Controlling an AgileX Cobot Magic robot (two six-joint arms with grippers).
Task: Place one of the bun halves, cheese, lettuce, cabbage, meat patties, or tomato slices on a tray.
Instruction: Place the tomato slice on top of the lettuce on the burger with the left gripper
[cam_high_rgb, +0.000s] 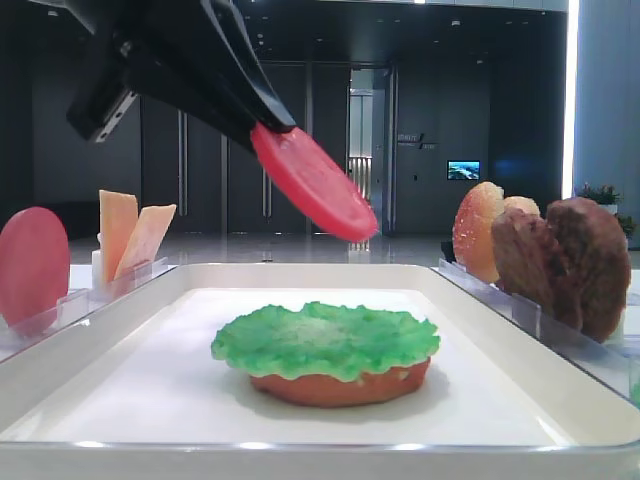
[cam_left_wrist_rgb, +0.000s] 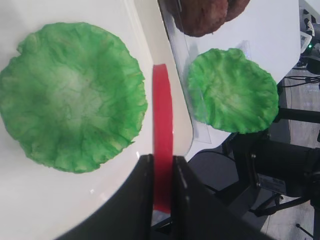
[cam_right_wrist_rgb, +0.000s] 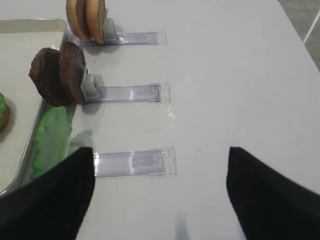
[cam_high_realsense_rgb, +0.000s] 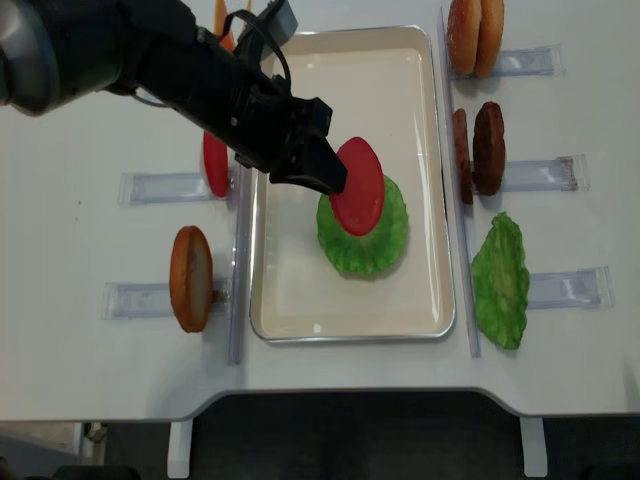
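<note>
A tomato slice (cam_high_realsense_rgb: 358, 185) is hanging tilted above the lettuce (cam_high_realsense_rgb: 364, 232) on the tray (cam_high_realsense_rgb: 300, 300), pinched by the left gripper (cam_high_realsense_rgb: 335, 175); the right gripper (cam_right_wrist_rgb: 160, 192) is hovering with jaws spread, empty, over the table (cam_right_wrist_rgb: 240, 75).
</note>
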